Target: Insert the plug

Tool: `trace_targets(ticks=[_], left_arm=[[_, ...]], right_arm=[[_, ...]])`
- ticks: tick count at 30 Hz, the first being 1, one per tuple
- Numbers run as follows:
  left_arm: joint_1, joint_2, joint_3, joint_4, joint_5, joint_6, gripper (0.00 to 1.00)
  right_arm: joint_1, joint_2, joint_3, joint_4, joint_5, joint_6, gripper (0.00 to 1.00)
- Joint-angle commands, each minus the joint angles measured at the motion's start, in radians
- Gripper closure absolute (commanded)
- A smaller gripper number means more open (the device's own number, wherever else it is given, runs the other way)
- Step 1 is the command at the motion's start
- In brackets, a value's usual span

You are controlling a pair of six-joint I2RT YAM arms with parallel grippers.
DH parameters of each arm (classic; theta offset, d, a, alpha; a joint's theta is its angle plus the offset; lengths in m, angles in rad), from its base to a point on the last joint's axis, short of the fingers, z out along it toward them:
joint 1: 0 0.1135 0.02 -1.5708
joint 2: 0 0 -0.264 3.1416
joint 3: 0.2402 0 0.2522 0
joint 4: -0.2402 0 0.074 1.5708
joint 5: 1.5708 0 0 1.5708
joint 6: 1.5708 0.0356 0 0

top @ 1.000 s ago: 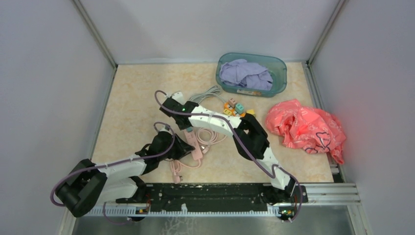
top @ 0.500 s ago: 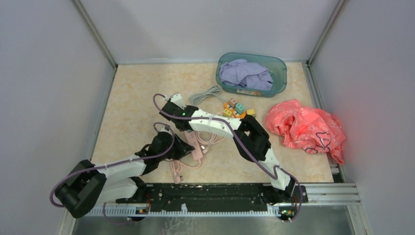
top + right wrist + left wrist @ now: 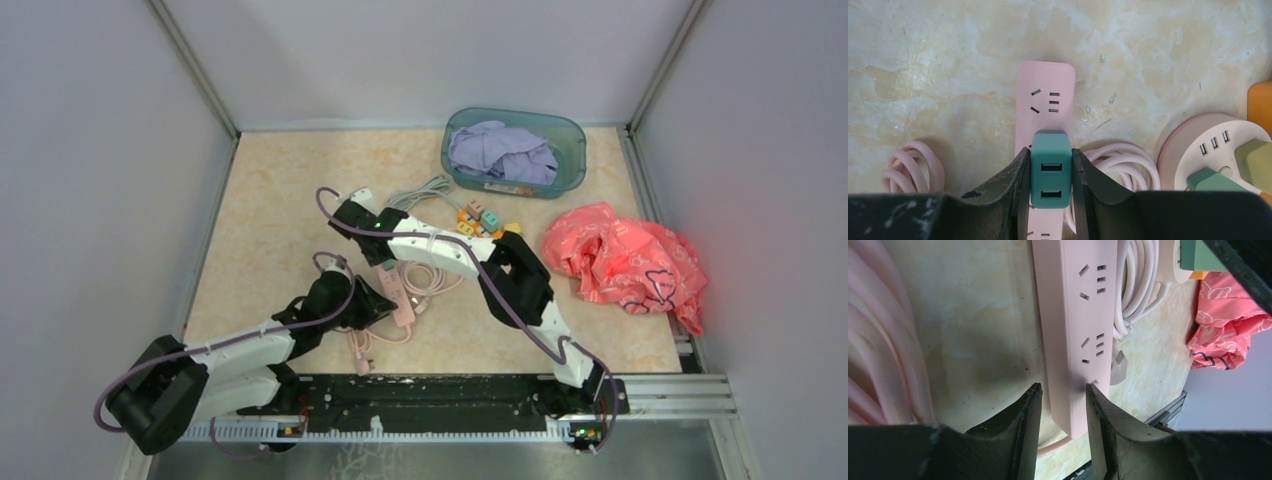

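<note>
Right fingers (image 3: 1014, 186) tight around teal plug (image 3: 1050, 170)

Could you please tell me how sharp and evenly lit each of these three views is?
Top view: even light, sharp, a red glow on the right wall beside the bag. Left wrist: strip sharp, the cable at the left edge blurred. Right wrist: plug and strip crisp, no glare.

The teal plug (image 3: 1050, 170) hides its own prongs; the pink power strip (image 3: 1045, 107) runs off the bottom edge.
</note>
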Motion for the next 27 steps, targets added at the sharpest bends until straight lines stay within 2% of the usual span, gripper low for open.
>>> trace_targets(ticks=[1, 4, 9, 14, 20, 23, 27], left_arm=[[-0.005, -0.019, -0.014, -0.027, -0.013, 0.014, 0.55], [-0.005, -0.032, -0.015, -0.039, -0.016, 0.019, 0.51], [-0.005, -0.078, -0.013, -0.078, -0.034, 0.036, 0.43], [-0.005, -0.151, -0.003, -0.137, -0.083, 0.067, 0.35], [-0.003, -0.231, 0.03, -0.225, -0.135, 0.127, 0.26], [-0.003, -0.265, 0.059, -0.289, -0.164, 0.167, 0.21], [-0.002, -0.31, 0.12, -0.39, -0.205, 0.228, 0.13]], right_arm=[[-0.008, 0.009, 0.04, -0.117, -0.049, -0.05, 0.68], [-0.008, -0.046, 0.04, -0.076, -0.076, -0.056, 0.59], [-0.008, -0.187, -0.017, 0.022, -0.104, -0.083, 0.51], [-0.014, -0.334, -0.15, 0.11, -0.052, -0.096, 0.36], [-0.035, -0.496, -0.346, 0.194, 0.071, -0.113, 0.27], [-0.049, -0.611, -0.475, 0.248, 0.145, -0.126, 0.19], [-0.125, -0.729, -0.602, 0.267, 0.147, -0.115, 0.17]])
